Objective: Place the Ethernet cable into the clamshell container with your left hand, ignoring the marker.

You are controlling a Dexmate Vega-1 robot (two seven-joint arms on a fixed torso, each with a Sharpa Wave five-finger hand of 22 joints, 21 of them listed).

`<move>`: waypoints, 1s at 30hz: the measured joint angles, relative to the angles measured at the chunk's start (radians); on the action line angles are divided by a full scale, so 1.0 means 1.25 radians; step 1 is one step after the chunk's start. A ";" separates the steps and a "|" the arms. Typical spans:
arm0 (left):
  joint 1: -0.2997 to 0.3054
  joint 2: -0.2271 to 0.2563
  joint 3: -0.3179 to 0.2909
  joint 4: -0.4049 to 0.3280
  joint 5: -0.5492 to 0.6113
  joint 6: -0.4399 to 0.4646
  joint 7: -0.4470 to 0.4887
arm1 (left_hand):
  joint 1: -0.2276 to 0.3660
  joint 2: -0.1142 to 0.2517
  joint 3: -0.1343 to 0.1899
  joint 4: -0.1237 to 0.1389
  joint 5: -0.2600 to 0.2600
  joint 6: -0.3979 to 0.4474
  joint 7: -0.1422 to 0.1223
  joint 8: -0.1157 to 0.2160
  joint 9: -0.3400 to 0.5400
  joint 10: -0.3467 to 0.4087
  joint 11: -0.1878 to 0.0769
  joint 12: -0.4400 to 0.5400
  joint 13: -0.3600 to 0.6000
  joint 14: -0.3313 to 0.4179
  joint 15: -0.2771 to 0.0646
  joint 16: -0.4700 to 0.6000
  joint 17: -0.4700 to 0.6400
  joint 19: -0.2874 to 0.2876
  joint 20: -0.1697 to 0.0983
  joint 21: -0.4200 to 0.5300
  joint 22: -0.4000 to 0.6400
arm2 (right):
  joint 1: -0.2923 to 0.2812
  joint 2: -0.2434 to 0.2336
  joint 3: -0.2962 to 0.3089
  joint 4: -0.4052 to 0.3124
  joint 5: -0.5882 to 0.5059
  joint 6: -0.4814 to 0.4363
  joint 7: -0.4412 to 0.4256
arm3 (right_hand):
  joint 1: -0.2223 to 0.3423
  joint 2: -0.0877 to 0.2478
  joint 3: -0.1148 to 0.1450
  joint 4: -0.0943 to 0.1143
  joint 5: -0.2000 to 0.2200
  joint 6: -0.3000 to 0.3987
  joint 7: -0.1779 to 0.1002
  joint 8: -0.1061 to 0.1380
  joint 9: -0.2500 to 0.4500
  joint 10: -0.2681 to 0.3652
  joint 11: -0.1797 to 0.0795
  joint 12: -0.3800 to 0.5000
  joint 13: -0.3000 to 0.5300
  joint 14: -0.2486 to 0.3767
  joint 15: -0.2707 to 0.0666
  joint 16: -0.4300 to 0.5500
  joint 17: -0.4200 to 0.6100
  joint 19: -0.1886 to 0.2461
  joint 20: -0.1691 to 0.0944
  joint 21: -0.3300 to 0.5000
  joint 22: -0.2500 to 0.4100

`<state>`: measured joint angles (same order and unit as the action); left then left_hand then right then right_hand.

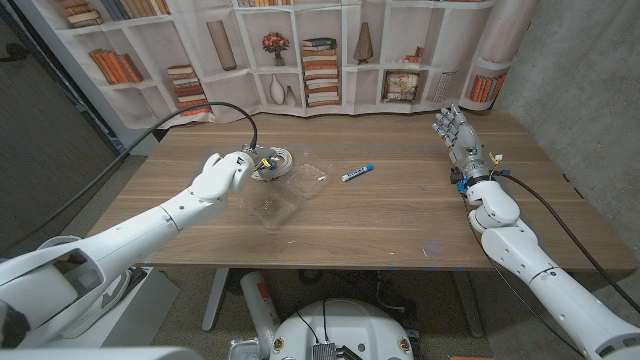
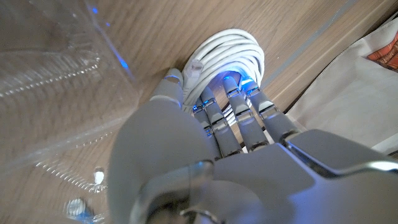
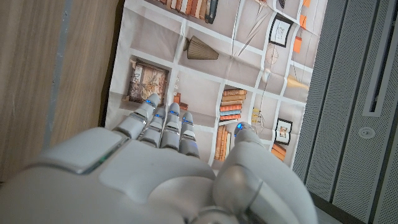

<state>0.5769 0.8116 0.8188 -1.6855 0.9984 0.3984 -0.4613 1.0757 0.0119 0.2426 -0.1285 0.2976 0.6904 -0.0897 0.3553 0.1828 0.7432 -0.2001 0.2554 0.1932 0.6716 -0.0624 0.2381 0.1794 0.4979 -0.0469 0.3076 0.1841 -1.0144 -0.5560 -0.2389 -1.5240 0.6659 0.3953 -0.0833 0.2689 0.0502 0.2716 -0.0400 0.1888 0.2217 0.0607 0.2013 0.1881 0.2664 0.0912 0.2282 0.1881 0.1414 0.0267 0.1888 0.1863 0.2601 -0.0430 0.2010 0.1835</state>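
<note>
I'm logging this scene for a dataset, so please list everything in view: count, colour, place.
Ethernet cable: one, white, coiled, on the table's left part, left robot hand's fingers on it.
Clamshell container: one, clear plastic, open, mid-table, right of the cable.
Marker: one, white with blue cap, lying right of the container.
Table: one, wooden.
Backdrop: one, printed bookshelves, behind the table.
Left robot hand: one, grey, at the cable.
Right robot hand: one, grey, fingers spread, holding nothing, at the table's right side.
</note>
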 measured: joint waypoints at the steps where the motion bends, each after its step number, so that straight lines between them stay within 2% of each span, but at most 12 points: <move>1: 0.000 0.000 0.000 0.000 -0.002 0.002 0.000 | 0.003 -0.001 0.002 -0.002 -0.004 0.000 0.000 0.000 0.000 0.003 0.003 0.000 0.000 0.008 0.000 0.000 0.000 0.008 -0.001 0.000 0.000 | 0.000 0.000 0.000 0.000 0.000 0.000 0.000 | 0.000 0.000 0.000 0.000 0.000 0.000 0.000 0.000 0.000 0.000 0.000 0.000 0.000 0.000 0.000 0.000 0.000 0.000 0.000 0.000 0.000; 9: 0.000 -0.005 0.009 -0.001 -0.011 0.015 0.002 | 0.028 0.009 0.012 -0.002 -0.036 0.022 0.021 0.005 -0.002 0.053 0.030 -0.005 0.000 0.092 -0.015 -0.005 0.004 0.083 -0.007 0.028 0.000 | -0.002 0.002 0.001 0.003 0.004 0.005 0.003 | 0.000 0.000 0.000 0.000 0.000 0.000 0.000 0.000 0.000 0.003 0.003 0.000 0.000 0.000 0.000 0.000 0.000 0.000 0.000 0.000 0.000; 16: 0.000 -0.010 0.016 -0.004 -0.019 0.024 0.001 | 0.043 0.016 0.024 -0.002 -0.067 0.050 0.050 0.006 -0.004 0.108 0.059 -0.010 0.000 0.192 -0.044 -0.010 0.002 0.156 -0.015 0.047 -0.002 | -0.002 0.002 0.002 0.005 0.006 0.009 0.008 | 0.000 0.000 0.000 0.000 0.000 0.000 0.000 0.000 0.000 0.003 0.003 0.000 0.000 0.003 0.003 0.000 0.000 0.000 0.000 0.000 0.000; 21: 0.000 -0.010 0.018 -0.007 -0.026 0.033 -0.002 | 0.048 0.020 0.031 -0.002 -0.073 0.061 0.062 0.006 -0.004 0.127 0.078 -0.010 0.003 0.217 -0.046 -0.012 -0.001 0.175 -0.016 0.050 -0.002 | -0.002 0.002 0.003 0.006 0.007 0.011 0.009 | 0.000 0.000 0.000 0.000 0.000 0.000 0.000 0.000 0.000 0.003 0.003 0.000 0.000 0.006 0.000 0.000 0.000 0.003 0.003 0.000 0.000; 30: 0.006 -0.007 0.021 -0.025 -0.027 0.052 -0.006 | 0.058 0.020 0.031 -0.002 -0.079 0.067 0.068 0.006 -0.004 0.130 0.076 -0.016 0.002 0.223 -0.049 -0.015 -0.001 0.180 -0.019 0.050 -0.002 | -0.004 0.000 0.006 0.002 0.008 0.014 0.012 | 0.000 0.000 0.000 0.000 0.000 0.000 0.000 0.000 0.000 0.003 0.003 0.000 0.000 0.006 0.000 0.000 0.000 0.003 0.003 0.000 0.000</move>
<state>0.5842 0.8030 0.8454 -1.7168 0.9649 0.4635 -0.4692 1.1485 0.0373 0.2814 -0.1310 0.1990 0.7739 -0.0053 0.3628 0.1783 0.9056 -0.1053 0.2351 0.1960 0.9497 -0.1233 0.2198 0.1787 0.7234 -0.0712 0.3707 0.1814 -1.0199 -0.5557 -0.2312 -1.5211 0.6759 0.4127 -0.0688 0.2689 0.0502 0.2717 -0.0399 0.1888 0.2216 0.0607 0.2012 0.1881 0.2698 0.0949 0.2282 0.1881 0.1486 0.0267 0.1888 0.1864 0.2635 -0.0394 0.2010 0.1834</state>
